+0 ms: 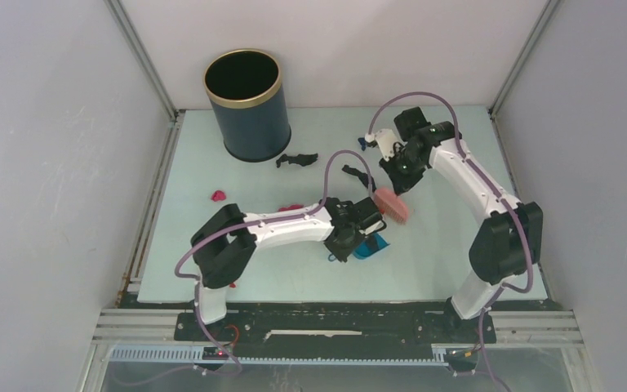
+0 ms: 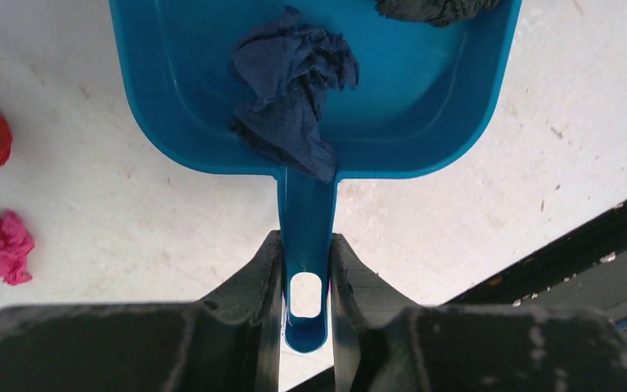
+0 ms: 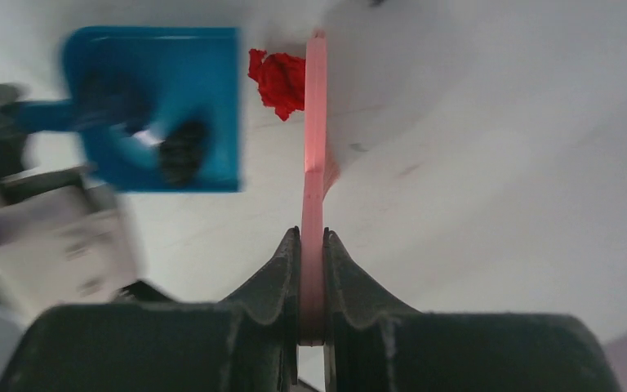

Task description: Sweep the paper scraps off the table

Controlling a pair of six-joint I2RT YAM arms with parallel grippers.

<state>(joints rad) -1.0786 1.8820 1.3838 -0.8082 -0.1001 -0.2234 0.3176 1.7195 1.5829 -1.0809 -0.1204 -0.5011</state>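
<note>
Mint-green table (image 1: pixel 433 261), white walls round it, dark bin (image 1: pixel 245 106) at the far left. Your left hand (image 2: pixel 306 245) is clamped on the blue dustpan (image 2: pixel 171 106) handle. Your right hand (image 3: pixel 313 245) pinches the pink brush (image 3: pixel 316 122).

Of the paper scraps (image 1: pixel 296 160), a dark blue one (image 2: pixel 294 90) lies in the pan and a black one (image 2: pixel 437 8) at its mouth. Still on the table: a red one (image 3: pixel 277 82) just beside the brush, a pink one (image 2: pixel 0 245), and black ones near the bin.

Judgement: early stage, most sweeping left.
</note>
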